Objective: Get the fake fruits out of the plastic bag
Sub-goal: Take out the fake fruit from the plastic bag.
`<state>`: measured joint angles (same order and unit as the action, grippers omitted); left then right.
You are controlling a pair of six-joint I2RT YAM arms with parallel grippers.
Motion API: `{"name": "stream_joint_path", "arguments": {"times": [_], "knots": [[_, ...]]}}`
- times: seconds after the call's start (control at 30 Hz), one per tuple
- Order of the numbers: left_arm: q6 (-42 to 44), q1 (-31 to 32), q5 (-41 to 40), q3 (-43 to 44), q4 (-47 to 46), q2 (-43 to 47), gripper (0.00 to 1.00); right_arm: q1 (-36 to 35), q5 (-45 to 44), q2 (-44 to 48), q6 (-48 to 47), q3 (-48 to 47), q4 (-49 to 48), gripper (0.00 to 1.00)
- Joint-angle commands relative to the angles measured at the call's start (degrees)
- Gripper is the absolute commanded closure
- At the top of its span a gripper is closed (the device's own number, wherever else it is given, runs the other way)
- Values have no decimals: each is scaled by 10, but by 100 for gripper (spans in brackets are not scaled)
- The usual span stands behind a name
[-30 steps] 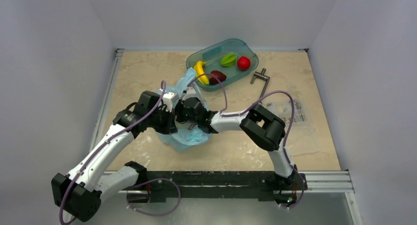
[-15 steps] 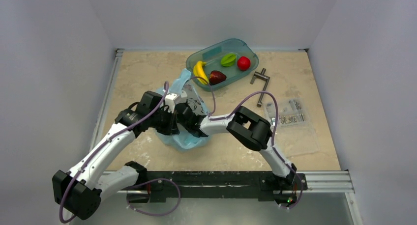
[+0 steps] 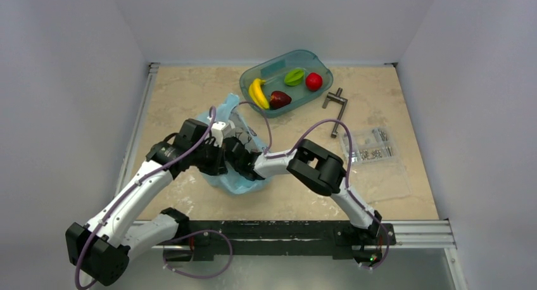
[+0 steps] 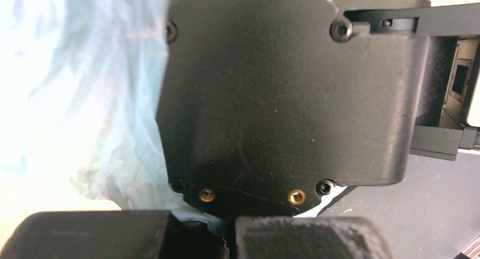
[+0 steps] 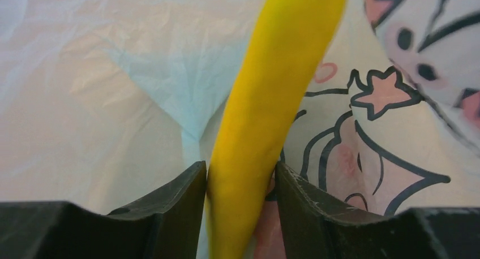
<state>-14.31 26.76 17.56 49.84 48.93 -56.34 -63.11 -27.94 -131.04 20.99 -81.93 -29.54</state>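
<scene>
The light-blue plastic bag (image 3: 235, 179) lies crumpled mid-table, its cartoon print (image 5: 390, 95) visible from inside. My left gripper (image 3: 220, 156) holds the bag's edge; in the left wrist view its fingers (image 4: 231, 236) are shut with blue film (image 4: 85, 100) pinched between them, and the right arm's black wrist housing fills the rest. My right gripper (image 3: 239, 158) is inside the bag mouth. In the right wrist view its jaws (image 5: 240, 185) close on either side of a yellow banana (image 5: 271, 100). Another banana (image 3: 256, 92) and a maroon fruit (image 3: 279, 99) lie in the tray.
A teal tray (image 3: 297, 53) at the back also holds a green fruit (image 3: 293, 76) and a red fruit (image 3: 313, 81). A metal handle part (image 3: 335, 101) and a clear packet of small parts (image 3: 370, 144) lie to the right.
The right arm has moved down, its gripper going deeper into the bag mouth. The left arm has stayed holding the bag.
</scene>
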Motion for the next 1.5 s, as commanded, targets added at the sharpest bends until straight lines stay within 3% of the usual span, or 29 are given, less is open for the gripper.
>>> {"name": "stream_joint_path", "arguments": {"times": [0.0,0.33,0.73,1.2,1.37,1.47], "knots": [[0,3,-32,7,-20,2,100,-13,30,22,-39,18,32,59],[-11,2,-89,8,-6,6,100,4,85,134,-9,60,35,100],[-32,3,-187,13,16,23,100,6,149,267,13,125,56,100],[-61,3,-271,14,33,35,100,7,395,313,17,189,79,100],[-78,2,-318,11,41,51,100,8,419,339,16,206,98,100],[-88,2,-341,11,47,55,100,8,387,371,11,213,123,100]]}}
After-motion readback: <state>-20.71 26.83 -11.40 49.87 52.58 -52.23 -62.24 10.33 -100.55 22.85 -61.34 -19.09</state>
